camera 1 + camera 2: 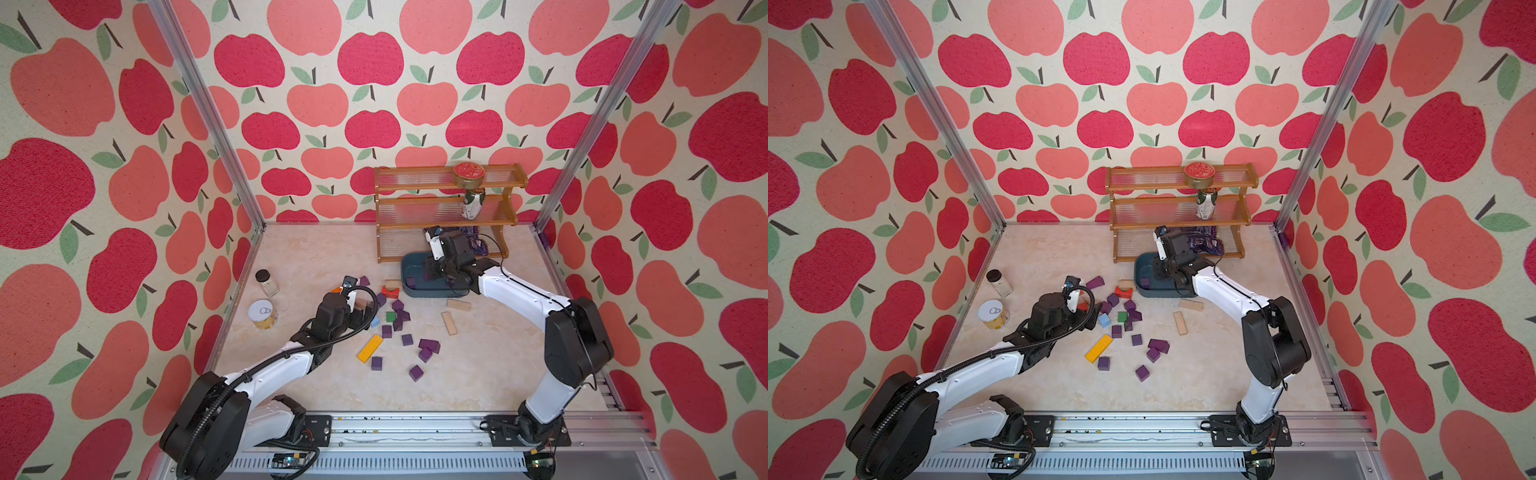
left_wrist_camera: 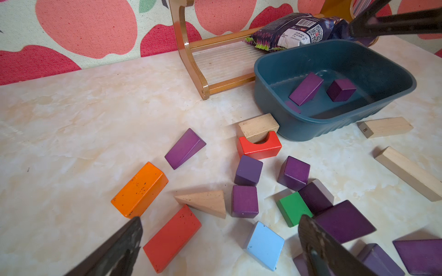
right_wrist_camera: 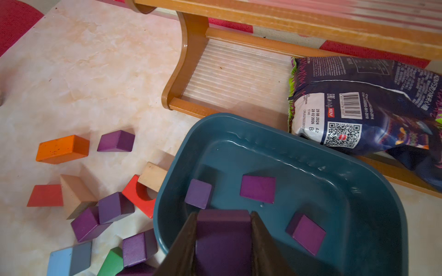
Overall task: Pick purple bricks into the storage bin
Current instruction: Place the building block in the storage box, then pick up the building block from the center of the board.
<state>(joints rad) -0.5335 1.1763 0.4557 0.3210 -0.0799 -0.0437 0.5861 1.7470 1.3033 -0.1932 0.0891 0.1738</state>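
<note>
The storage bin (image 1: 405, 266) (image 3: 346, 181) is a dark teal tub in front of the shelf rack. Three purple bricks (image 3: 258, 188) lie on its floor. My right gripper (image 3: 223, 213) (image 1: 432, 270) hangs over the bin's near end, shut on a dark purple brick (image 3: 224, 234) that fills the gap between its fingers. Several more purple bricks (image 1: 407, 340) (image 2: 244, 202) lie scattered mid-table among coloured blocks. My left gripper (image 2: 220, 218) (image 1: 368, 311) hovers open over this pile, with a red block (image 2: 172, 239) and a light-blue block (image 2: 264, 246) between its fingers, touching neither.
The wooden shelf rack (image 1: 449, 208) stands at the back with a tin, a can and a purple snack bag (image 3: 370, 107). A jar (image 1: 266, 282) and a yellow can (image 1: 262, 314) stand at the left. A yellow block (image 1: 369, 348) and plain wood blocks (image 1: 449, 323) lie about.
</note>
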